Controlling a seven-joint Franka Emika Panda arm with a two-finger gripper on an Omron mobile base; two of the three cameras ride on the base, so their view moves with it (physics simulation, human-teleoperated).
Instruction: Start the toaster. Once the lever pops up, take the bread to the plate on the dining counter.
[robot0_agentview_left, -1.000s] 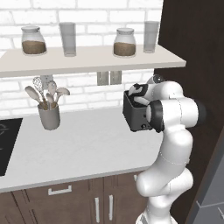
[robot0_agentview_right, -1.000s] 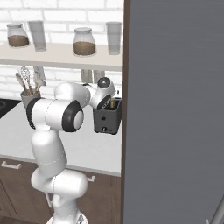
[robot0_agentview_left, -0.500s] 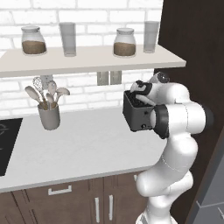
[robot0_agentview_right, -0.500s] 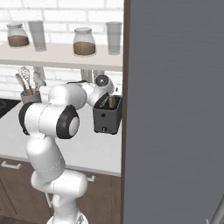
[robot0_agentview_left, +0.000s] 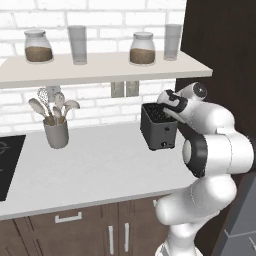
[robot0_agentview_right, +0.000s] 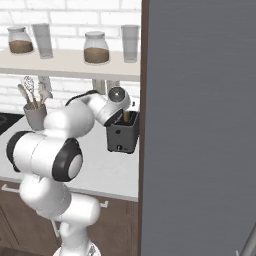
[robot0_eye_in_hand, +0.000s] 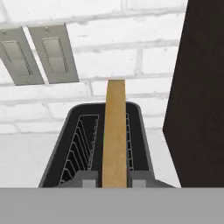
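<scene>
Standing edge-up in the toaster (robot0_eye_in_hand: 61, 153) — bread (robot0_eye_in_hand: 115, 131), claw (robot0_eye_in_hand: 114, 180) pinching it.

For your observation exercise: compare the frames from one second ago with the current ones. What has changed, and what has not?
The arm's elbow swung right and lower in the left base view. The claw stayed over the toaster, fingers either side of the bread. Toaster, utensil holder and shelf jars are unmoved.

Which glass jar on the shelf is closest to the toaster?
The lidded jar of brown stuff on the right; the toaster stands almost below it. The other jar is far left.
</scene>
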